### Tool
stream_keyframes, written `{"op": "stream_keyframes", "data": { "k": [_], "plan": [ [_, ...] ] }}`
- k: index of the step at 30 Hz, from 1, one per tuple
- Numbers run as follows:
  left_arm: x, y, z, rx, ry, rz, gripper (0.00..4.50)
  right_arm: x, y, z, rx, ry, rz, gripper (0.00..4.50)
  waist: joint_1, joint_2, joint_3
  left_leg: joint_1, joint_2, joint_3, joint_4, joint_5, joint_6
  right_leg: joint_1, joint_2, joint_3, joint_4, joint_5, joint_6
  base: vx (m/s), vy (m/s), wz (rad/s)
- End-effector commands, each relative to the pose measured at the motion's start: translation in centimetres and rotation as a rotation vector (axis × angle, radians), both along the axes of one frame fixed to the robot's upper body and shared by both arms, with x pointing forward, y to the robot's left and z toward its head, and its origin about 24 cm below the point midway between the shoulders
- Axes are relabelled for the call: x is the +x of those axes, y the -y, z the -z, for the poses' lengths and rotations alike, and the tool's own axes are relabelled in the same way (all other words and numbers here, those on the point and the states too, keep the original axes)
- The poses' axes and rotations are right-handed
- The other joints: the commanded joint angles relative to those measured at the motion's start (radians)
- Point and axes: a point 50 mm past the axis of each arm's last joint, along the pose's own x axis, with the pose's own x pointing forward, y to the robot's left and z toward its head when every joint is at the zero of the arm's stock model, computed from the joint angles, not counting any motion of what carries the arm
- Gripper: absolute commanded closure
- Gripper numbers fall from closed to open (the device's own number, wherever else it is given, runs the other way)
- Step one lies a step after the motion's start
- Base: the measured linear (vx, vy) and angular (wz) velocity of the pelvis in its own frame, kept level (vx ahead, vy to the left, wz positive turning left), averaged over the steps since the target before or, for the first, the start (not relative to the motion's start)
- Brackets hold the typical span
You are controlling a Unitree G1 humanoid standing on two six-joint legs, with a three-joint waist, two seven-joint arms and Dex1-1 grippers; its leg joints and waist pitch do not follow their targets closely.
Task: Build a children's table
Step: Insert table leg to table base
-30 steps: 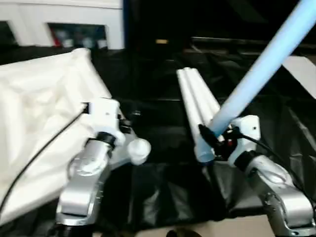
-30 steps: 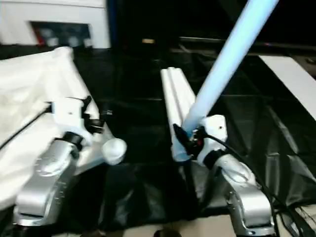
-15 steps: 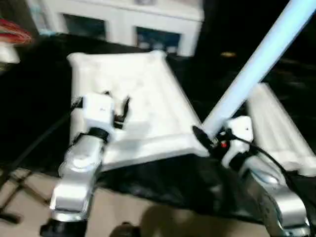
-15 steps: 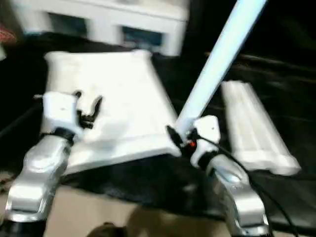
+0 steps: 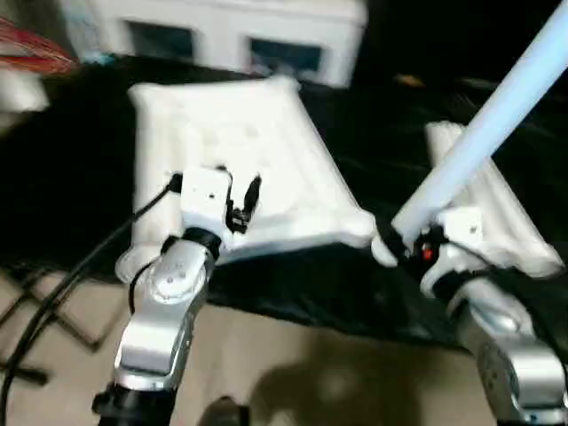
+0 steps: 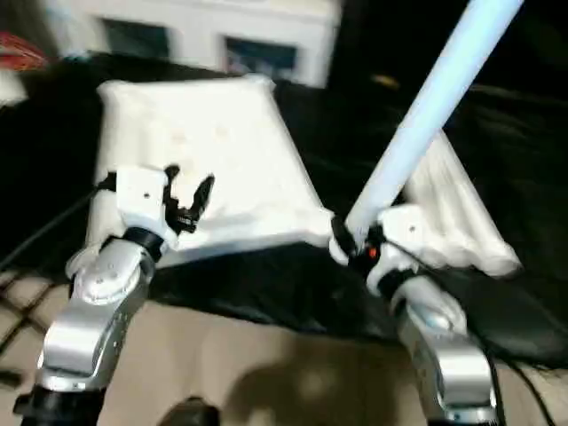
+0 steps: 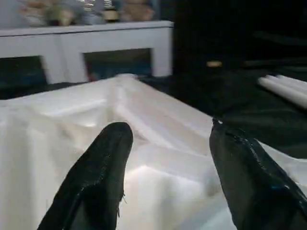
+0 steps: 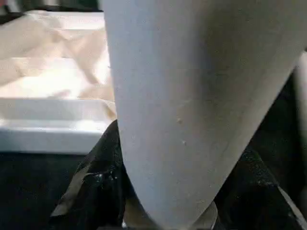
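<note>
The white table top [image 5: 266,133] lies ribbed underside up on black cloth. My left gripper [image 5: 241,200] hovers over its near edge, and the left wrist view shows the black fingers [image 7: 96,177] spread open with the ribbed underside [image 7: 158,143] between and beyond them. My right gripper [image 5: 395,247] is shut on the thick end of a white tapered leg [image 5: 479,133], which slants up to the right; up close the leg [image 8: 182,96] sits between the fingers. This gripper is just right of the top's near right corner [image 5: 351,226]. More legs [image 5: 510,226] lie side by side behind it.
A white cabinet [image 5: 222,27] stands at the back. Black cloth [image 5: 293,284] covers the work area, ending at beige floor [image 5: 293,364] in front. Black cables [image 5: 53,293] trail at the near left. Something red [image 5: 27,49] shows at the far left.
The camera has swung left, bringing the table top to the centre. My right gripper has carried the leg from over the lying legs to the top's near right corner.
</note>
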Motion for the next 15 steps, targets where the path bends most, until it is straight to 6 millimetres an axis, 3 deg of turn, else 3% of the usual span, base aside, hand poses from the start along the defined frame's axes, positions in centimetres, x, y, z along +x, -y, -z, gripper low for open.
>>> {"op": "stream_keyframes", "data": {
  "k": [1, 2, 3, 4, 5, 7, 9, 11, 13, 14, 15],
  "plan": [
    [-0.03, 0.33, 0.09, -0.038, -0.014, 0.013, 1.53, -0.13, 0.39, -0.56, -0.006, 0.018, 0.036, 2.57, -0.005, 0.004, -0.042, 0.000, 0.099, -0.067, -0.152, -0.492, -0.076, 0.035, -0.114, 0.076, -0.079, -0.177, -0.104, -0.080, -0.006, -0.25],
    [-0.04, 0.37, 0.08, -0.063, -0.022, 0.015, 1.53, -0.19, 0.35, -0.69, 0.014, 0.023, 0.042, 2.57, -0.001, -0.008, -0.039, 0.002, 0.089, -0.043, -0.134, -0.473, -0.088, 0.033, -0.140, 0.085, -0.118, -0.414, -0.094, -0.065, -0.038, -0.18],
    [-0.05, 0.34, 0.06, -0.062, -0.020, 0.012, 1.53, -0.21, 0.33, -0.72, 0.020, 0.025, 0.041, 2.57, 0.003, -0.019, -0.042, 0.009, 0.085, -0.026, -0.118, -0.375, -0.063, 0.030, -0.156, 0.093, -0.145, -0.551, -0.080, -0.065, -0.038, -0.18],
    [-0.06, 0.20, 0.04, -0.062, -0.017, 0.000, 1.53, -0.28, 0.25, -0.82, 0.034, 0.030, 0.035, 2.57, 0.007, -0.020, -0.044, 0.011, 0.086, -0.018, -0.116, -0.316, -0.046, 0.031, -0.157, 0.095, -0.153, -0.567, -0.075, -0.021, -0.062, -0.11],
    [-0.06, 0.13, 0.05, -0.064, -0.017, -0.005, 1.53, -0.32, 0.23, -0.85, 0.037, 0.032, 0.034, 2.57, 0.013, -0.022, -0.045, 0.009, 0.088, -0.007, -0.122, -0.223, -0.018, 0.031, -0.146, 0.090, -0.155, -0.534, -0.064, -0.010, -0.063, -0.09],
    [0.01, 0.05, 0.11, -0.073, -0.017, -0.007, 1.53, -0.37, 0.33, -0.77, 0.014, 0.034, 0.035, 2.57, 0.018, -0.017, -0.053, 0.014, 0.101, 0.003, -0.133, -0.145, 0.012, 0.027, -0.128, 0.083, -0.144, -0.397, -0.072, -0.003, -0.057, -0.08],
    [-0.03, 0.06, 0.24, -0.073, -0.023, -0.006, 1.53, -0.39, 0.31, -0.79, 0.012, 0.036, 0.020, 2.57, 0.021, -0.007, -0.061, 0.023, 0.119, 0.011, -0.142, -0.151, 0.036, 0.019, -0.117, 0.085, -0.122, -0.230, -0.120, 0.000, 0.000, 0.00],
    [-0.06, 0.09, 0.34, -0.073, -0.026, -0.005, 1.53, -0.40, 0.30, -0.80, 0.011, 0.036, 0.015, 2.57, 0.020, -0.006, -0.066, 0.024, 0.127, 0.016, -0.146, -0.156, 0.045, 0.020, -0.107, 0.086, -0.104, -0.110, -0.151, 0.000, 0.000, 0.00],
    [-0.16, 0.14, 0.49, -0.080, -0.031, -0.006, 1.53, -0.40, 0.18, -0.85, 0.006, 0.036, 0.000, 2.57, 0.023, -0.007, -0.071, 0.031, 0.131, 0.025, -0.143, -0.123, 0.064, 0.019, -0.106, 0.088, -0.095, -0.013, -0.174, 0.052, 0.009, -0.05],
    [-0.24, 0.21, 0.54, -0.099, -0.034, -0.005, 1.53, -0.40, 0.13, -0.91, 0.003, 0.037, -0.008, 2.57, 0.022, -0.016, -0.074, 0.028, 0.130, 0.031, -0.142, -0.087, 0.082, 0.025, -0.106, 0.088, -0.089, 0.044, -0.188, 0.075, 0.029, -0.07],
    [-0.25, 0.22, 0.56, -0.100, -0.035, -0.005, 1.53, -0.40, 0.12, -0.91, 0.004, 0.036, -0.008, 2.57, 0.025, -0.015, -0.076, 0.030, 0.129, 0.035, -0.138, -0.053, 0.097, 0.025, -0.106, 0.088, -0.083, 0.085, -0.199, 0.000, 0.000, 0.00]
  ]
}}
